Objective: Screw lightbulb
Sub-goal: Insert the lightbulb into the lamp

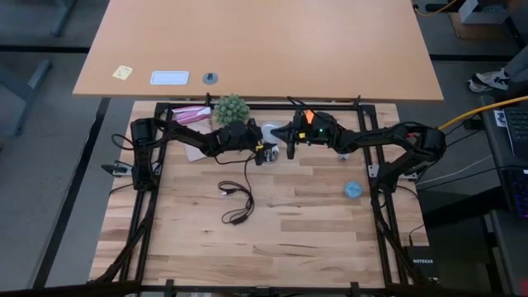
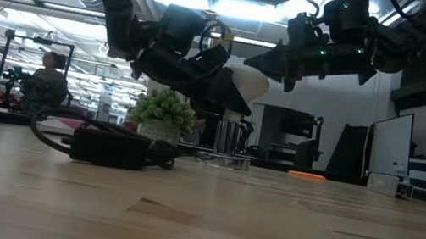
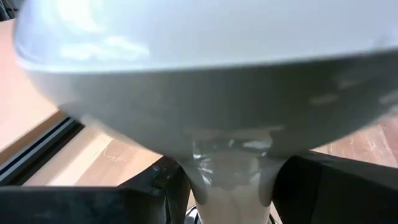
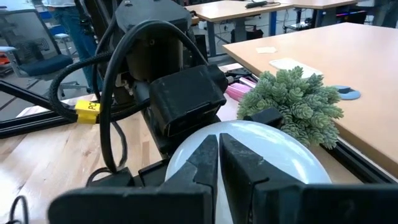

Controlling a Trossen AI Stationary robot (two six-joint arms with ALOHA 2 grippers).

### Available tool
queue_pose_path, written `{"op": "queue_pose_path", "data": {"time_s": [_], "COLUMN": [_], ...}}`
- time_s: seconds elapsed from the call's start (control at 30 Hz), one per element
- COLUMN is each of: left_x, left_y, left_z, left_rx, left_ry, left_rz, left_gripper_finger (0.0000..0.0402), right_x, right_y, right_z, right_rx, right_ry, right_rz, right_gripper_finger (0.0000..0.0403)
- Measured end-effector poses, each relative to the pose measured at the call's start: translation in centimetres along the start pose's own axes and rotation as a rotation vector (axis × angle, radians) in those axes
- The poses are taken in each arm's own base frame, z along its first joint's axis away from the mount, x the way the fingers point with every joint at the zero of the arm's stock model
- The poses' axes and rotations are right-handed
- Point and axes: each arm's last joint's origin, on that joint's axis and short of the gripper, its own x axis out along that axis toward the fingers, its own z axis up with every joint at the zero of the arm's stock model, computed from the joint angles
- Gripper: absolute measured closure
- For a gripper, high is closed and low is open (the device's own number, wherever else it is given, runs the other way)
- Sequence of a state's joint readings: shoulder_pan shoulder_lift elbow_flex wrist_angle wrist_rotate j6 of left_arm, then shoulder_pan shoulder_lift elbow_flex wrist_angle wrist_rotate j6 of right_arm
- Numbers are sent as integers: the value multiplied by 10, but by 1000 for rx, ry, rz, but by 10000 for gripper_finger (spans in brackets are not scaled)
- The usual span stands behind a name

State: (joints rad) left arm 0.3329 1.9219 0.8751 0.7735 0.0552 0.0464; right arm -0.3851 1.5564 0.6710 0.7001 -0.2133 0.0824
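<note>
High view: both arms reach inward over tabletop [image 1: 289,223] rear. Left gripper [image 1: 266,151] clamps lightbulb [image 2: 246,83] neck; right gripper [image 4: 219,163] fully closed, empty, above dome.

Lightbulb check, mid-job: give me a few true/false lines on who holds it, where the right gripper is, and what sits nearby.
1. The left gripper grips the lightbulb by its narrow neck. True.
2. The right gripper is wide open. False: its fingers are shut, tips over the bulb's dome.
3. The lightbulb lies on the table. False: it is held above it.
4. A small green plant stands behind the grippers. True.
</note>
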Motion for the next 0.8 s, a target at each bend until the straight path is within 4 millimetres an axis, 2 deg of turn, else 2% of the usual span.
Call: {"op": "queue_pose_path", "data": {"time_s": [0.3, 0.5, 0.8], "left_x": [0, 0, 0], "left_y": [-6, -7, -7], "left_z": [-1, -2, -2], "left_rx": [13, -3, -96], "left_ry": [19, 28, 35], "left_rz": [-11, -24, -22], "left_gripper_finger": [240, 240, 240], "right_x": [0, 3, 4], "right_y": [1, 15, 21], "right_z": [1, 0, 0], "right_rx": [-3, -31, -84], "right_ry": [-7, -5, -13], "right_rz": [43, 74, -10], "right_gripper_finger": [379, 379, 379]}}
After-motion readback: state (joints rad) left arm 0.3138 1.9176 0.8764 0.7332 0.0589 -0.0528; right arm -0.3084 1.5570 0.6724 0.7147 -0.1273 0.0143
